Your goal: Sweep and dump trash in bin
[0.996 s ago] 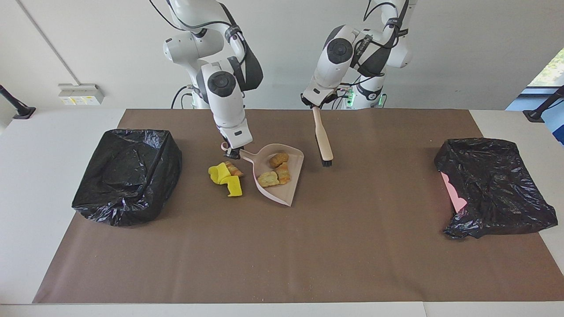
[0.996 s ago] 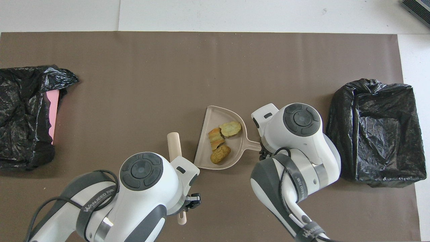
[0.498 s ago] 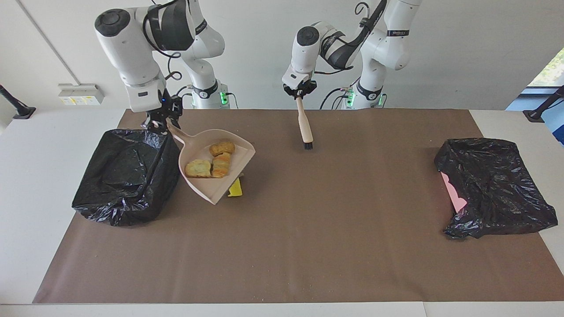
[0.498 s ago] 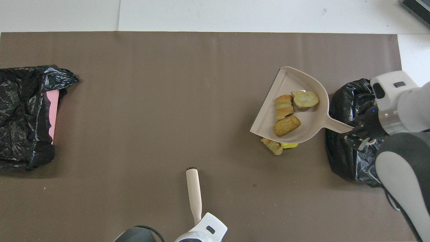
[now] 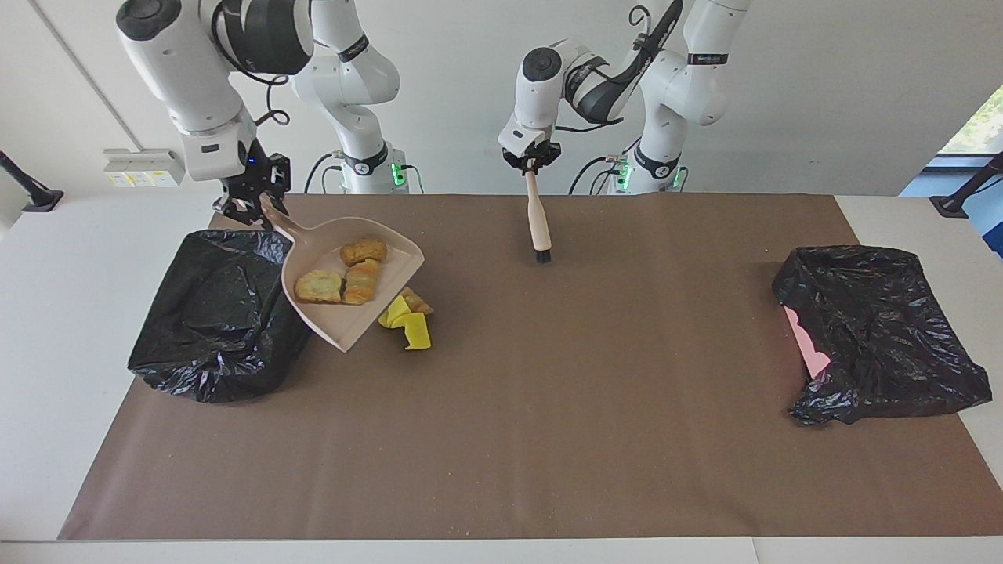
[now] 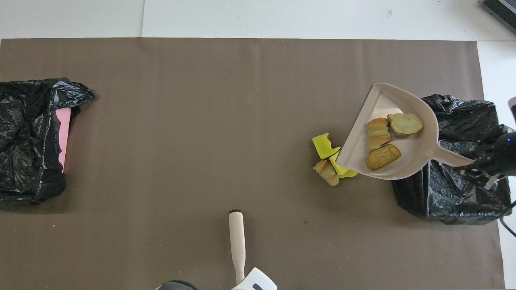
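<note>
While the black-lined bin (image 5: 223, 313) stands at the right arm's end of the table (image 5: 548, 439), the right gripper (image 5: 249, 205) pinches the handle of the raised dustpan (image 5: 353, 294) beside it. The dustpan carries three crusty lumps (image 5: 342, 274), seemingly light and loose, liable to slide when tipped. The left gripper (image 5: 532, 163), closed on the brush (image 5: 538, 223), waits; yellow scraps (image 5: 407, 323), apparently soft, lie on the table beside the pan.

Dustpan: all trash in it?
No: three bread lumps sit in the dustpan, but yellow pieces and one lump lie on the mat.
</note>
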